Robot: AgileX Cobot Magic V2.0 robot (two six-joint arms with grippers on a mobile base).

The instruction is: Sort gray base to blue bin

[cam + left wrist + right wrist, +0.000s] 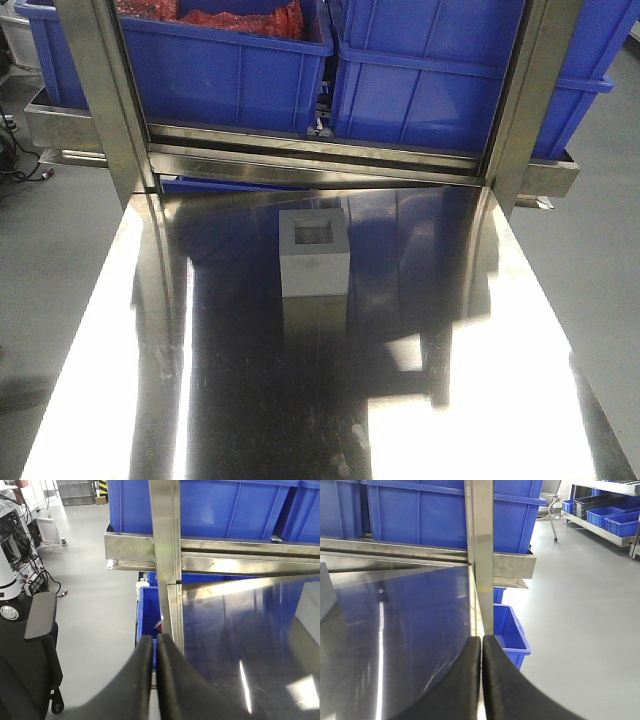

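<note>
Low in the left wrist view, your left gripper has its jaws pressed together on nothing. The right gripper is the same, closed and empty. Both hang at the near edges of the steel table, well apart from the gray base, which stands upright at the middle of the front view with its recess facing up.

Treat the base as a stiff block, probably light, with smooth flat sides. It may skate on the polished steel if you nudge it. Open wide and pinch two opposite side walls, or take one wall through the recess.

Neither arm shows in the front view. The left wrist view misses the base, and the right wrist view shows only a gray sliver at its left edge, likely the base. Reflections blur its lower edge. Two crates sit across the top of the frame with their floors hidden, so you cannot tell which is the blue bin.
</note>
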